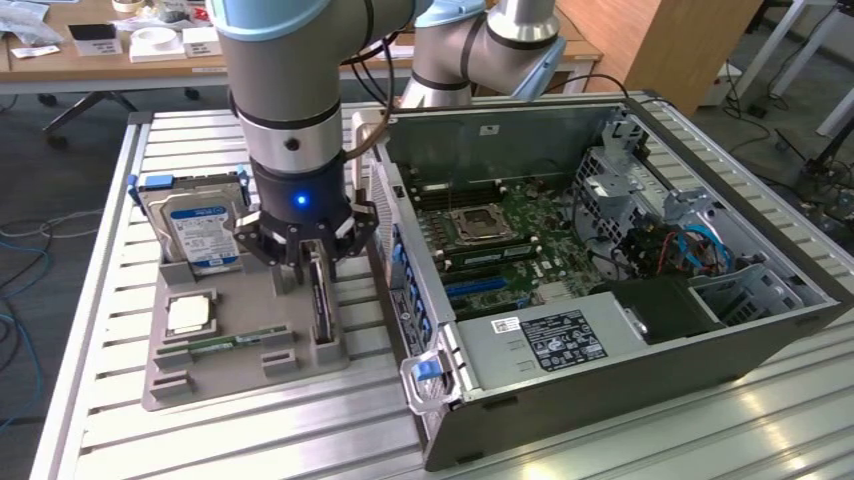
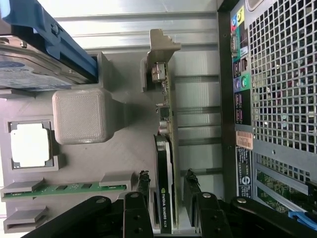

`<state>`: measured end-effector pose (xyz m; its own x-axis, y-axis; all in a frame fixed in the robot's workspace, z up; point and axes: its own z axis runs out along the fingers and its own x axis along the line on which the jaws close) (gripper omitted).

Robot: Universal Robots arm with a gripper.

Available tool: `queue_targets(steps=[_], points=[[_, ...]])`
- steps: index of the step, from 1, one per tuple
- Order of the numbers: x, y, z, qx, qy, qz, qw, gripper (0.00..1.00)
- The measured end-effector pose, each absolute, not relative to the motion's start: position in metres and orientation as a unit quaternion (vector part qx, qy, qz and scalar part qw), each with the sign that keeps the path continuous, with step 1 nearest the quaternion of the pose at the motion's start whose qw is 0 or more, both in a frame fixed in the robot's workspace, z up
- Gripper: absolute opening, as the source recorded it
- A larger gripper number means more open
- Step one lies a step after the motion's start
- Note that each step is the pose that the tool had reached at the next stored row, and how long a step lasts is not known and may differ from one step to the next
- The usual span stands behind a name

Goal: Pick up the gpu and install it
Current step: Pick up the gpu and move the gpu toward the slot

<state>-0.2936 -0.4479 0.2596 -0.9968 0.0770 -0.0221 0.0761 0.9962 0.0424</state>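
You have the gripper (image 1: 306, 268) low over the grey printed parts tray (image 1: 251, 300). Its black fingers (image 2: 143, 187) straddle the gpu (image 2: 164, 198), the thin green circuit card with a black cooler on one face and a silver end bracket (image 2: 159, 59). The wrist view shows a gap on each side of the card, so I judge the jaws spread and clamping nothing.

In the exterior view the card stands on edge in its slot at three o'clock on the tray. The open black computer case (image 1: 601, 390) sits just beside it, further out at three o'clock.

The step in hand is the grasp. Centre the card between the pads first. The two gaps look roughly alike, but if one pad lands early it will likely push the card sideways in its slot. The fingers sit at the cooler end, well away from the bracket. Go deep enough that the pads bear on flat faces and not just on the card's upper edge. Keep the wrist square to the card's length so that closing does not twist it.

Mind the neighbours:
- **Hard drive:** the silver drive with the blue-white label (image 1: 200, 235) stands at eleven o'clock on the tray.
- **Processor:** the square silver chip (image 1: 191, 315) lies at nine.
- **Memory stick:** the slim green stick (image 1: 220, 347) lies at seven.

All three are apart from the fingers. The case wall at three o'clock is the nearest obstacle, so give it room.
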Motion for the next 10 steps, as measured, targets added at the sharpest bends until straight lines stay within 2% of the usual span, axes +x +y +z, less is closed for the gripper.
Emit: queue_targets(steps=[10], points=[[-0.2926, -0.4479, 0.2534, 0.038, 0.999, 0.021, 0.012, 0.42]])
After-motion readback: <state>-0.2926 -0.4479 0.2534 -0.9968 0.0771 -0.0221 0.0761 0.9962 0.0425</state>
